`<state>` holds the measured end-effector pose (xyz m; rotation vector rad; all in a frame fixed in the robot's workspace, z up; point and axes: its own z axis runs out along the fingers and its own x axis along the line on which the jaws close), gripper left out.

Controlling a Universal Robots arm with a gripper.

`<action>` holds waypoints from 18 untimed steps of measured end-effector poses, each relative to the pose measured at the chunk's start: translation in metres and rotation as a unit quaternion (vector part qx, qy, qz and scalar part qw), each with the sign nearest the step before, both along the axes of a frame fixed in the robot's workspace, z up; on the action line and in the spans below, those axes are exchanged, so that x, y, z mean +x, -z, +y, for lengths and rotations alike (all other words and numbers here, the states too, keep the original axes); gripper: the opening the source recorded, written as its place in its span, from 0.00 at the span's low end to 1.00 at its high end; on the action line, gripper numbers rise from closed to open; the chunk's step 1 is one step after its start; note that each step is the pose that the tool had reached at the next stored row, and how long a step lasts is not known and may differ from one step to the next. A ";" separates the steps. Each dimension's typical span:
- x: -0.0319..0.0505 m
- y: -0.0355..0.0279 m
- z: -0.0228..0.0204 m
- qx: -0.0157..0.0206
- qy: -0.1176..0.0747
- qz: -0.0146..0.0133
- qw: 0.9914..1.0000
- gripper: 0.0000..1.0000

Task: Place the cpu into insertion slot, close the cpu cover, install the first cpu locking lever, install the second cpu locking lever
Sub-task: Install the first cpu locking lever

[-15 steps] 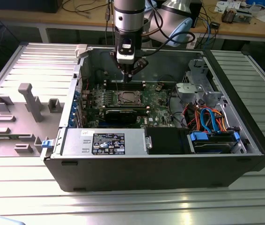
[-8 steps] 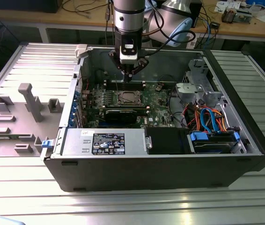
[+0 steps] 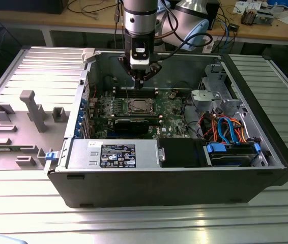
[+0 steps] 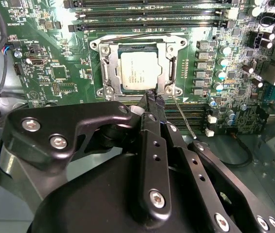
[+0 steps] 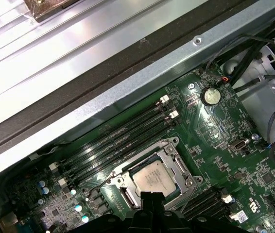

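Second wrist view gives us the cpu seated in the slot, cover apparently down; one lever juts free, so we judge locking undone. Our hand, pinched together, hovers at the slot's edge.

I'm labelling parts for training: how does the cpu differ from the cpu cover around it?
The cpu is a solid square plate with a dull pale-grey top; the cpu cover is an open frame of shinier metal. The cpu cover is larger, and the cpu shows through its window. Both are silvery, squarish and lie flat on the green motherboard.
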<state>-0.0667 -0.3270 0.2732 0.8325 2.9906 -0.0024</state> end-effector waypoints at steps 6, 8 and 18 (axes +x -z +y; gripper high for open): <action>0.0000 0.0000 0.0000 0.000 -0.005 0.000 1.000 0.11; 0.0000 0.0000 0.0000 0.000 -0.009 0.000 1.000 0.11; 0.0000 0.0000 0.0000 0.000 -0.031 0.000 1.000 0.11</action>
